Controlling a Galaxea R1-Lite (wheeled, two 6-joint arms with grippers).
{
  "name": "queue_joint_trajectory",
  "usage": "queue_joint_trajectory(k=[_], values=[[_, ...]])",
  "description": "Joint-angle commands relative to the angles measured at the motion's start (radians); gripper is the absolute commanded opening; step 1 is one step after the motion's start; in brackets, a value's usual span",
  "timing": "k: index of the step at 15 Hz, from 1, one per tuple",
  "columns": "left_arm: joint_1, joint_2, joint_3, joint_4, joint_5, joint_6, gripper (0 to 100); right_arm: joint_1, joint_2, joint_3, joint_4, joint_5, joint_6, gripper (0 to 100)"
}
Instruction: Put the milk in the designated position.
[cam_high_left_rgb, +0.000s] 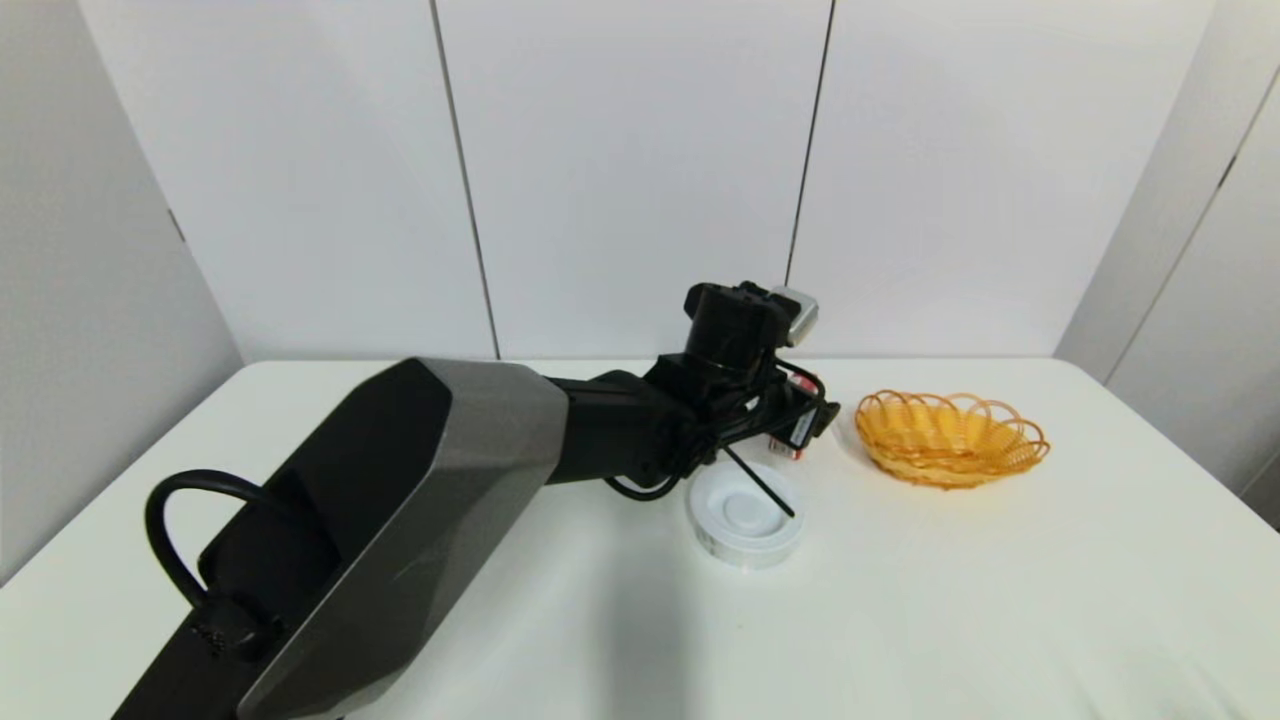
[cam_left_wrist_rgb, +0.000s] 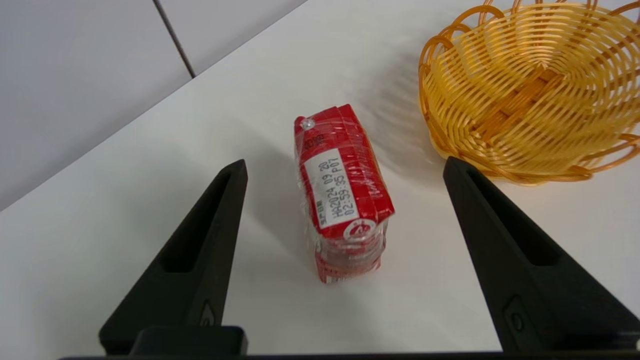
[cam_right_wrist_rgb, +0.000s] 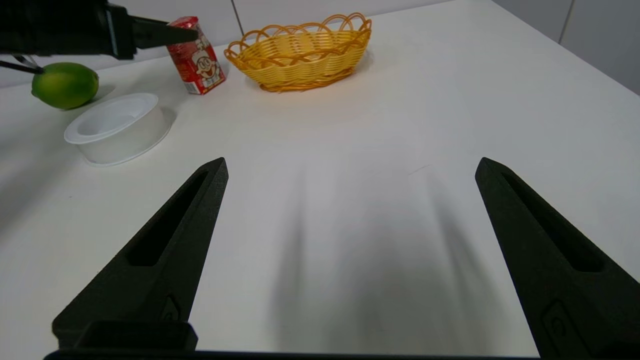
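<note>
Both fingers of the left tool (cam_left_wrist_rgb: 345, 167) wide apart, empty, astride the upright milk (cam_left_wrist_rgb: 342, 200).

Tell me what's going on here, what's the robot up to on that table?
The left gripper hangs open over the milk, one finger to each side and neither touching it. The carton stands upright on the white table, next to the orange basket and behind the round white dish. A lime lies beside the dish. The right gripper is open over a bare stretch of the table, holding nothing.
</note>
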Motion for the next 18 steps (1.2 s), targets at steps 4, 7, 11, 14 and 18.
queue_joint_trajectory(k=[4, 7, 11, 14, 18], values=[[-0.027, -0.378, 0.142, 0.414, 0.001, 0.003, 100, 0.000, 0.001, 0.000, 0.000, 0.000, 0.001, 100], [-0.037, -0.585, 0.434, 0.411, -0.001, -0.003, 100, 0.000, 0.001, 0.000, 0.000, 0.000, 0.001, 100], [0.010, -0.973, 0.943, 0.331, -0.050, -0.037, 100, 0.000, 0.001, 0.000, 0.000, 0.000, 0.001, 100], [0.140, -1.254, 1.231, 0.191, -0.076, -0.026, 100, 0.000, 0.001, 0.000, 0.000, 0.000, 0.001, 100], [0.489, -1.564, 1.495, -0.034, -0.073, 0.087, 100, 0.000, 0.001, 0.000, 0.000, 0.000, 0.001, 100]])
